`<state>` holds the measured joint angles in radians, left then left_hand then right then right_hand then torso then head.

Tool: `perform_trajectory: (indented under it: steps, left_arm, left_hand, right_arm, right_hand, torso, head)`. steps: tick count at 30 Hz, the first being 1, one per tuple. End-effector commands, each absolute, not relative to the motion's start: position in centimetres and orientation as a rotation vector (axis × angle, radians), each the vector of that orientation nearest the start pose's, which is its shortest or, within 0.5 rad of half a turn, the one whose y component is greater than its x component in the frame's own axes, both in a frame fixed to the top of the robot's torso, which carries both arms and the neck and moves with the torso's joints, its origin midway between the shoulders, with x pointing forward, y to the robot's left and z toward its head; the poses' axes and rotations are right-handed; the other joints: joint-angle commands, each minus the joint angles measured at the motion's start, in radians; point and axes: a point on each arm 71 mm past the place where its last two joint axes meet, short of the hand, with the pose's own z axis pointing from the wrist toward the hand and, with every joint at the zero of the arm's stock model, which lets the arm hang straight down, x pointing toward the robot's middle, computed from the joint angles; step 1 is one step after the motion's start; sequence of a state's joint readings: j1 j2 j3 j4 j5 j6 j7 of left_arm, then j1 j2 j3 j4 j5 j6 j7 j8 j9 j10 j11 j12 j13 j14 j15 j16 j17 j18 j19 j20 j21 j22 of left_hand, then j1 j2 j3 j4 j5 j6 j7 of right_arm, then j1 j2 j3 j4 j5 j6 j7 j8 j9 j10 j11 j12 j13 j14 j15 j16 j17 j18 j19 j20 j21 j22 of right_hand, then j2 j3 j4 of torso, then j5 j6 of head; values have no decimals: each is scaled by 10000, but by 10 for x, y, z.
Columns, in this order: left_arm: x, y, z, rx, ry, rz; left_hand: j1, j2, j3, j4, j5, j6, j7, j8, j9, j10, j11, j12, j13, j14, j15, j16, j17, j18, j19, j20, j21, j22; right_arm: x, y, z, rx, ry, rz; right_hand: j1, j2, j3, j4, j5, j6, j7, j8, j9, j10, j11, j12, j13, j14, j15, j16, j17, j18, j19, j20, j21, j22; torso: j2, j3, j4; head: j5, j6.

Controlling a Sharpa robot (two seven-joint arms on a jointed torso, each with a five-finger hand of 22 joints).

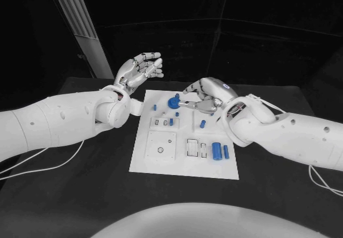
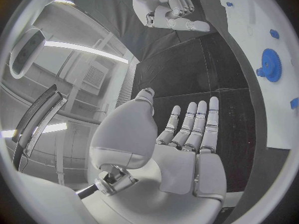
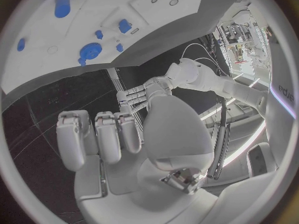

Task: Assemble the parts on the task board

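Parts (image 1: 216,150) in blue lay scattered over the white task board (image 1: 184,168), which sat in the middle of the black table (image 1: 85,198). A blue gear (image 1: 174,102) stood at the far end of the board, and it showed as well in the left wrist view (image 2: 269,64) and the right wrist view (image 3: 91,51). Two blue cylinders lay side by side near the board's right edge, toward its near end, and a few smaller blue pieces stood between them and the gear.

The left hand (image 1: 141,69) was raised off the table beyond the board's far left corner, its palm turned sideways. Its fingers (image 2: 198,119) were stretched out side by side, with the thumb standing apart from them, and nothing lay in the palm. It touched neither the board nor any part.

The right hand (image 1: 207,95) hovered over the far end of the board, just right of the gear. Its fingers (image 3: 99,137) were curled in toward the palm, and no part could be seen between them. From the head view the fingertips looked very close to the gear, but whether they touched it could not be told.
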<state>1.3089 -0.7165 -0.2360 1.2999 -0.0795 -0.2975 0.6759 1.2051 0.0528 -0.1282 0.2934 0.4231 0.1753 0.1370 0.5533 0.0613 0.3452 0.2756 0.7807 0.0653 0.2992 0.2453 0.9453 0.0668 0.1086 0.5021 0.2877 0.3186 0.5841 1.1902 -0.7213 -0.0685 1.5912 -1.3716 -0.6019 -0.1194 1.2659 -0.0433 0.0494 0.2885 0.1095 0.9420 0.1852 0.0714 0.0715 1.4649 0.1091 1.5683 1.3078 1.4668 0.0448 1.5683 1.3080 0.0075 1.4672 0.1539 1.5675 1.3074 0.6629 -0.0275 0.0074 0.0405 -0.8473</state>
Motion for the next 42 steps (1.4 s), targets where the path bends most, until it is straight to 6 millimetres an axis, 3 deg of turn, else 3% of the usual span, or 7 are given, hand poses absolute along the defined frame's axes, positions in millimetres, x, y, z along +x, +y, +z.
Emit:
perform_trajectory:
  steps: [1, 5, 12, 16, 19, 25, 42]
  left_arm:
    - [520, 204, -173, -6213, 14265, -15681]
    - [525, 204, -162, -5690, 15895, -14805]
    - [529, 200, -149, -4493, 17660, -13116]
    - [530, 199, -150, -4281, 18411, -12544]
    - [529, 195, -155, -3655, 19427, -11793]
    - [526, 189, -165, -2311, 20679, -10354]
    - [523, 181, -193, -2071, 23194, -7276]
  left_hand:
    - [-238, -2, -205, 0, -119, -613, -396, -36, -11, 850, -212, 428, 83, 789, -203, 344, 135, 223, 467, -40, 297, 71]
    - [-683, -166, -473, 4, -163, -961, -864, 354, -9, 2654, -804, 1316, 533, 2359, -781, 1216, 714, 680, 1449, -109, 1093, 427]
    - [-985, -609, -142, 32, -182, 693, -107, 1551, 44, 5411, -2074, 4099, 2621, 5036, -2005, 4227, 3647, 714, 2857, -1036, 3939, 2571]
    - [-1198, -782, 136, -13, -166, 721, -49, 1225, 39, 8684, -2182, 6496, 8371, 8819, -2156, 5800, 9344, 654, 3124, -1301, 5562, 3990]
    - [-1329, -1077, 374, -7, -156, 971, 221, 1064, 28, 12144, -2044, 7888, 14843, 12716, -2110, 6255, 15040, -299, 7269, -1374, 10122, 7825]
    - [-1505, -1227, 519, 25, -133, 1967, 553, 930, 53, 12256, -1528, 7901, 15055, 12716, -1724, 6255, 15040, -1058, 10571, -1147, 12462, 9816]
    - [-1711, -512, 390, 2, -1093, 4221, 47, 2782, 1345, 12256, -1969, 7901, 15055, 12716, -2128, 6255, 15040, -1086, 10687, -1389, 12522, 9867]
  right_arm:
    - [463, -138, -169, 1510, 14649, 10432]
    - [468, -162, -171, 3224, 15123, 10928]
    - [474, -196, -179, 6045, 15838, 11984]
    - [475, -205, -180, 6803, 15756, 12300]
    - [475, -213, -179, 7268, 15556, 12425]
    - [476, -219, -180, 7783, 15371, 12498]
    - [479, -225, -186, 8238, 15720, 12259]
  right_hand:
    - [-289, 289, -278, 11, 115, 90, -23, 77, 25, 1059, 17, 25, 2630, 1040, 54, 25, 2628, -75, 1036, 54, 33, 2634]
    - [-725, 565, -810, 22, 189, 67, -36, 188, 50, 1059, 8, 25, 2630, 1040, 43, 25, 2628, 38, 739, 45, -310, 2442]
    - [-1377, 1317, -1654, 28, -448, -946, 195, 395, 19, 1059, 205, 25, 2630, 1040, 235, 25, 2628, 598, -972, 167, -2274, 1433]
    - [-1755, 1434, -2184, 9, -589, -1820, 336, 528, 21, -581, 422, -916, 1754, 680, 359, -194, 2190, 986, -2413, 309, -3921, 631]
    - [-2092, 1595, -2725, -11, -569, -2586, 375, 898, 97, -3321, 401, -2721, 140, -715, 376, -1182, 570, 1350, -3916, 357, -5667, -191]
    - [-2306, 1650, -3218, 22, -589, -3144, 393, 1470, 248, -5411, 390, -4232, -1362, -1852, 401, -2057, -778, 1704, -5382, 364, -7550, -1100]
    - [-2081, 1965, -3797, 15, -604, -4121, 439, 3003, 689, -5752, 454, -4330, -2212, -2491, 437, -2455, -1734, 1730, -5502, 404, -8343, -1457]
  torso:
    - [-89, 11, -35]
    - [-149, 30, -42]
    - [-202, 68, -73]
    - [-198, 53, -76]
    - [-181, 48, -43]
    - [-178, 48, -23]
    - [-178, 54, -25]
  head:
    - [130, -45]
    - [208, -109]
    - [363, -123]
    - [314, -108]
    - [212, -100]
    - [176, -127]
    - [66, -41]
